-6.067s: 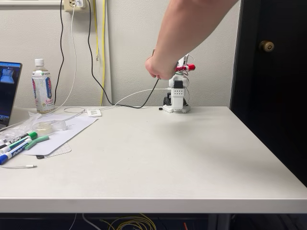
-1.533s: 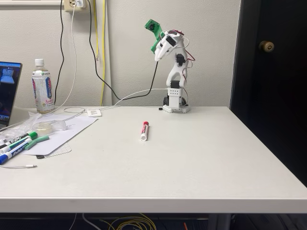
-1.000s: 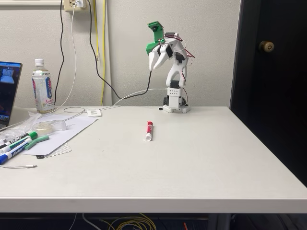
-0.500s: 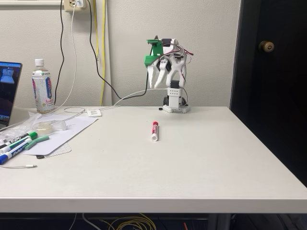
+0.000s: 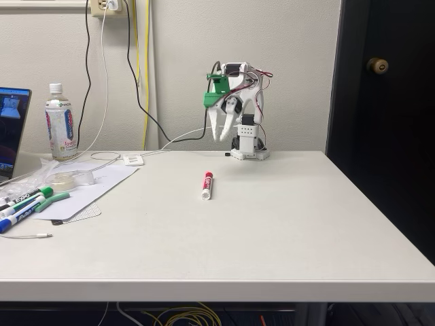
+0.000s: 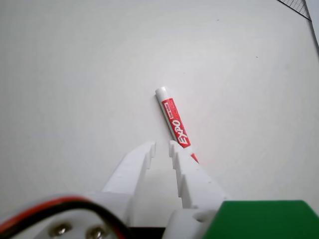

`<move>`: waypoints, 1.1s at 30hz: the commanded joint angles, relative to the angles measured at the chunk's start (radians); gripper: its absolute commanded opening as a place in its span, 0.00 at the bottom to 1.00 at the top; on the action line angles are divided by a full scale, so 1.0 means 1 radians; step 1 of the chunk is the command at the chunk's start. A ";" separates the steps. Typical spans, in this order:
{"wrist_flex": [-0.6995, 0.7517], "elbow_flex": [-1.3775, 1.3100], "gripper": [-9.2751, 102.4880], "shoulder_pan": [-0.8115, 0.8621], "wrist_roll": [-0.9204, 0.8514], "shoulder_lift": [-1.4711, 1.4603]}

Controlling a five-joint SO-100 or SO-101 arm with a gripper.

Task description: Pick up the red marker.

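Observation:
The red marker (image 5: 206, 185) lies flat on the white table (image 5: 285, 224), red cap towards the arm's base, white end towards the front. In the wrist view the red marker (image 6: 173, 119) runs diagonally up and left from beside the right fingertip. My gripper (image 5: 219, 138) hangs above the table, behind and slightly right of the marker, fingers pointing down. In the wrist view my gripper (image 6: 162, 145) is open by a narrow gap with nothing between its white fingers (image 6: 134, 172); the cap end is partly hidden behind the right finger.
At the left edge lie several green- and blue-capped markers (image 5: 27, 202) on a white sheet (image 5: 81, 187), with a bottle (image 5: 60, 122) and a laptop (image 5: 10, 129) behind. Cables (image 5: 129, 81) hang on the wall. A dark door (image 5: 387, 102) stands to the right.
The arm has folded forward and down, bringing the gripper a little lower above the table. The marker now lies slightly further left than half a second ago.

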 commanded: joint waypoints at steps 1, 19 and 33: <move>-0.052 -0.038 0.13 0.012 -0.003 -0.025; -0.198 -0.037 0.16 0.112 -0.176 -0.173; -0.282 0.041 0.31 0.127 -0.235 -0.213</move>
